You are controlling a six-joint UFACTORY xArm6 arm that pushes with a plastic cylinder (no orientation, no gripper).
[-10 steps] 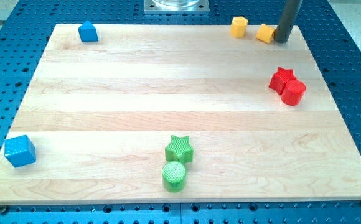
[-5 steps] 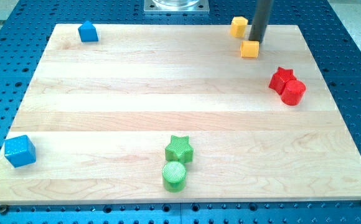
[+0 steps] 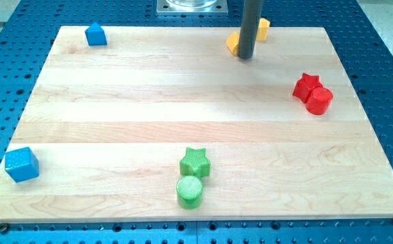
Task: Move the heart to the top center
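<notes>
My tip [image 3: 245,57] rests on the wooden board [image 3: 115,102] near the view's top centre. A yellow block [image 3: 233,43] lies just left of the rod, touching it and partly hidden by it; I cannot make out its shape. A second yellow block [image 3: 263,28] shows just right of the rod, at the board's top edge, also partly hidden. I cannot tell which one is the heart.
A small blue block [image 3: 96,34] sits at the top left and a blue cube [image 3: 22,164] at the bottom left. A red star [image 3: 307,85] touches a red cylinder [image 3: 320,100] at the right. A green star [image 3: 195,163] touches a green cylinder [image 3: 190,192] at the bottom centre.
My tip has moved left along the top of the board, pushing one yellow block left from the top right, past the other yellow block, to near the top centre.
</notes>
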